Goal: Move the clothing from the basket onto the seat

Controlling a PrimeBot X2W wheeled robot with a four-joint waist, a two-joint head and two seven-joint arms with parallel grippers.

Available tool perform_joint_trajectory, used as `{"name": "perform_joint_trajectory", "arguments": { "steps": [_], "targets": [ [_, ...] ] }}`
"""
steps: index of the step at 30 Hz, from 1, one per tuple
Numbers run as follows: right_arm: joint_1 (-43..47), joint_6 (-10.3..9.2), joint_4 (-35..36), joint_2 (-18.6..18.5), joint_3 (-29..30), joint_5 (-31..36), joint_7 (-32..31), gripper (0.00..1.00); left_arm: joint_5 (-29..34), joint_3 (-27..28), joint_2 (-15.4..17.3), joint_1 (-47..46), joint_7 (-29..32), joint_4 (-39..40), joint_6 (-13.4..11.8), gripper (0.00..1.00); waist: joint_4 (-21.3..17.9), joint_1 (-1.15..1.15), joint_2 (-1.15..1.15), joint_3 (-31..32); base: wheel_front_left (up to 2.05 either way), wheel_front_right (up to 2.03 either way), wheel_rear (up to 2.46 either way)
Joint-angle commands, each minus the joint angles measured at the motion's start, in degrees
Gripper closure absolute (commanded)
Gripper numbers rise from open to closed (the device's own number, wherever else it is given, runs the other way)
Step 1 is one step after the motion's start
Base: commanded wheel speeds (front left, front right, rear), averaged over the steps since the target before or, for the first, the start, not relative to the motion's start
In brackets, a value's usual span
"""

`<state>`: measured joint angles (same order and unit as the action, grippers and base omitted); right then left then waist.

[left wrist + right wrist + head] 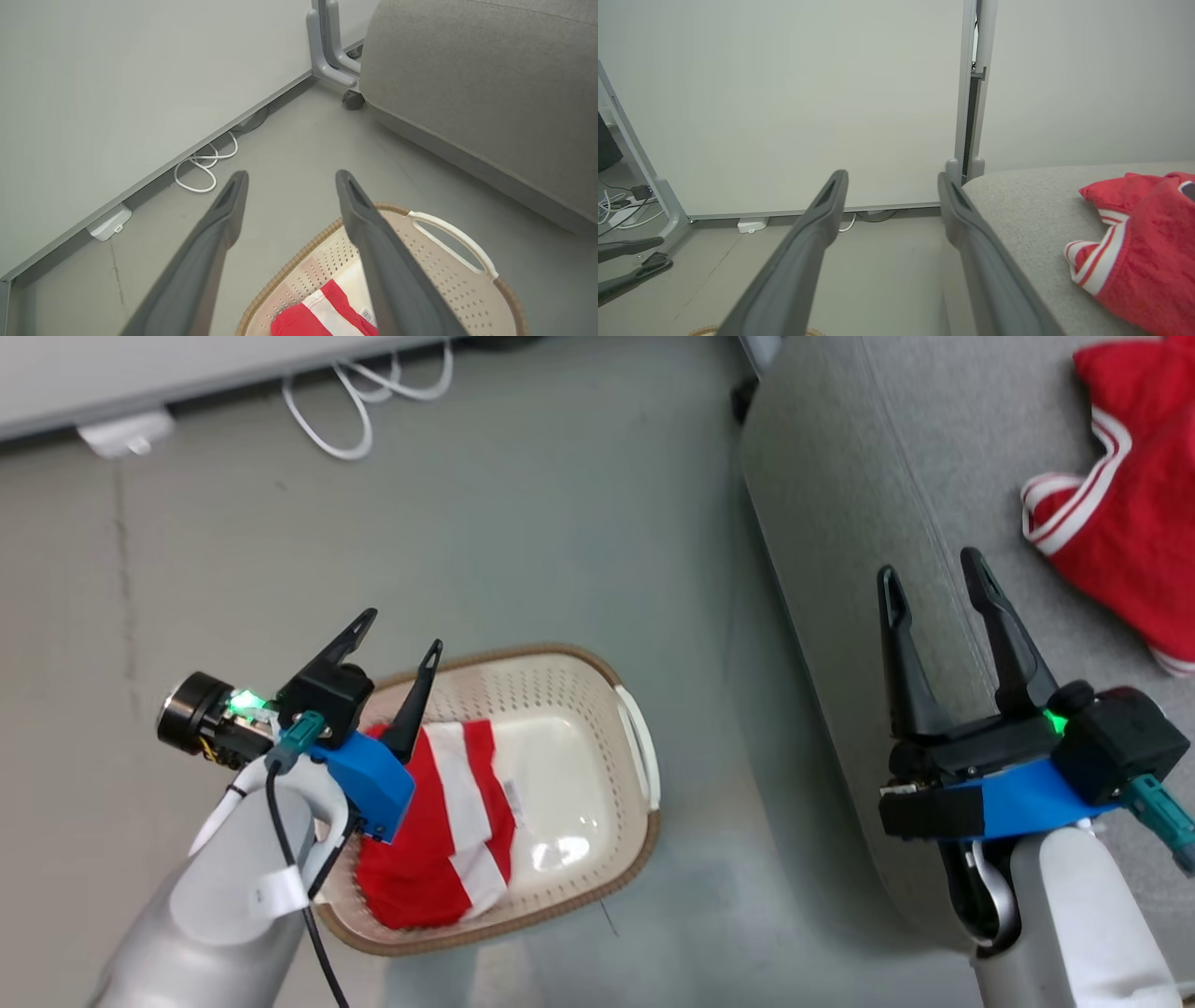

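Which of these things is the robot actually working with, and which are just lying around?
Part of the job:
striped red garment, in the basket
seat
second red garment, lying on the seat

Just lying about:
white cable
white box by the wall
grey stand leg on a castor

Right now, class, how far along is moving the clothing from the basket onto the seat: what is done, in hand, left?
Done: one red garment lies on the grey seat. In hand: nothing is gripped; the left end effector hangs open over the basket, the right end effector open over the seat's edge. Left: a red-and-white garment lies in the basket.
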<state>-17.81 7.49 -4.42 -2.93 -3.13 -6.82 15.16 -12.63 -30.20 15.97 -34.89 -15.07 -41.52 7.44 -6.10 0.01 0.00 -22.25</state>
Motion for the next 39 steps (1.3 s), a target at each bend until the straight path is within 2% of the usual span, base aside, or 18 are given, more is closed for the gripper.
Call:
{"name": "perform_joint_trajectory", "arguments": {
  "steps": [1,10,16,21,27,39],
  "targets": [
    [-1.89,0.01,0.6,0.09,-0.21,-0.56,0.0,0.0,-0.66,-2.01,0.79,-2.69,-0.15,-1.73,0.04,0.0,-3.47,-0.01,0.0,-5.17,0.0,0.0,0.0],
    [-6.22,0.01,3.01,0.09,-1.75,-1.4,-0.01,0.0,-3.1,-19.09,3.21,-10.87,3.85,-14.56,0.04,0.0,-7.39,-0.01,0.0,-14.14,0.0,0.0,0.0],
    [-8.14,0.01,4.66,0.09,-1.92,-1.79,-0.01,0.0,-5.82,-30.86,3.96,-14.86,9.17,-18.51,0.04,0.0,-8.69,-0.01,0.0,-19.78,0.0,0.0,0.0],
    [-9.73,0.01,6.2,0.09,-2.41,-2.29,-0.01,0.0,-8.12,-37.99,5.16,-17.84,12.02,-20.69,0.04,0.0,-9.71,-0.01,0.0,-24.32,0.0,0.0,0.0],
    [-11.3,0.01,8.31,0.09,-3.02,-2.99,0.0,0.0,-8.51,-42.2,6.36,-20.66,14.4,-22.08,0.04,0.0,-11.02,-0.01,0.0,-29.22,0.0,0.0,0.0],
    [-11.51,0.01,13.45,0.09,-3.15,-3.53,0.0,0.0,-4.17,-43.27,8.93,-23.45,19.41,-25.14,0.04,0.0,-13.34,-0.01,0.0,-35.86,0.0,0.0,0.0]
  ]
}}
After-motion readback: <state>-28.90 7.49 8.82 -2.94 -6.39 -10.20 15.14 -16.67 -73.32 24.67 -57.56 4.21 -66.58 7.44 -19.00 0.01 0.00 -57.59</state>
